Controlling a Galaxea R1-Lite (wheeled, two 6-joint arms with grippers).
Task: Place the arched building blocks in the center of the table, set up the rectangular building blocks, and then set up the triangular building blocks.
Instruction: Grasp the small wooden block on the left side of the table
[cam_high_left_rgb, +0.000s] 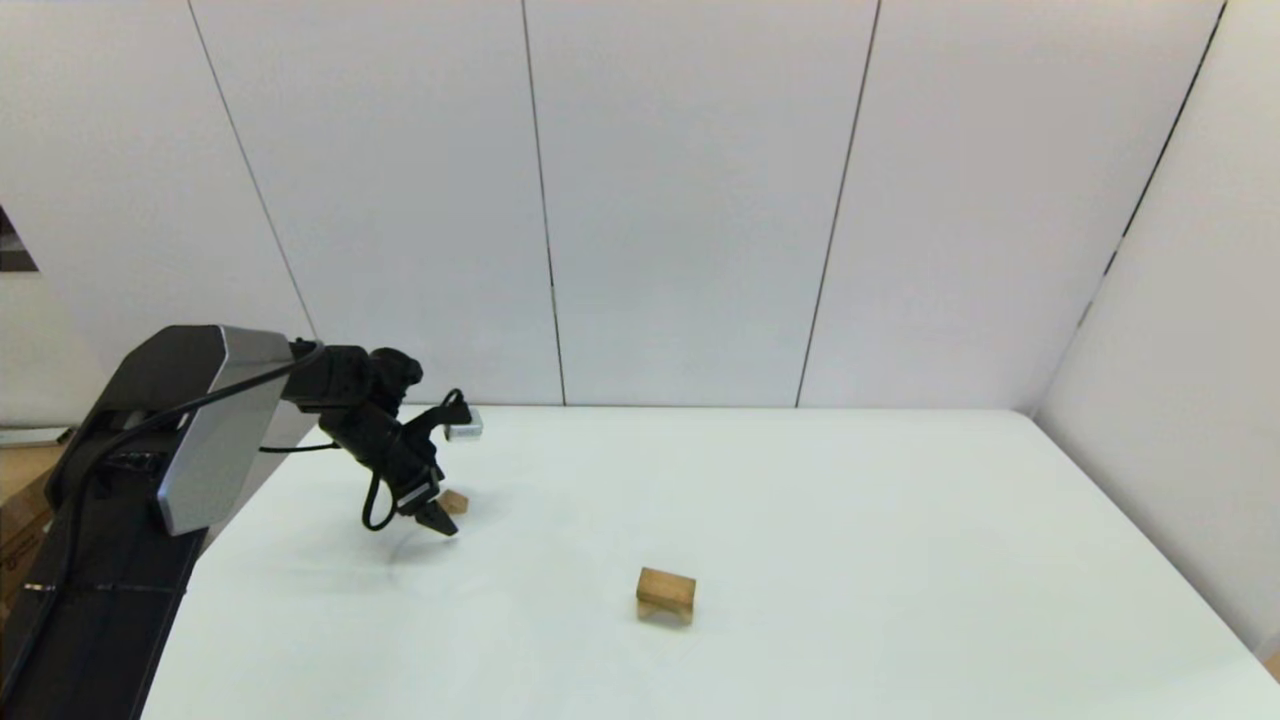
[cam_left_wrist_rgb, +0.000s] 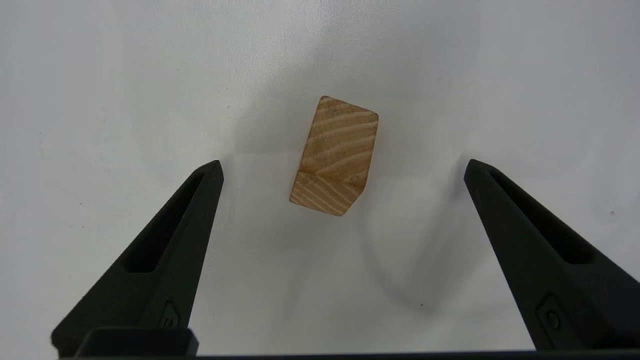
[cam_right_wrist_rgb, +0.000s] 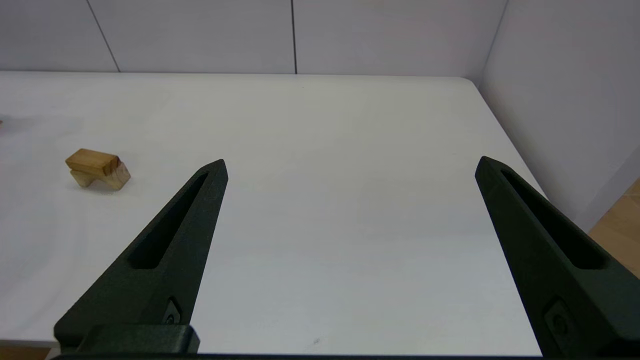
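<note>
Left claw wide open, empty, over wedge block on surface; long axis along the fingers (right claw idle, open).

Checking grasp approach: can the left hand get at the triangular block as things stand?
Probably yes. The left hand hovers open right over the triangular block, which lies alone on the table between the fingers, nothing blocking.

Head high; left wrist low over table, right wrist higher
</note>
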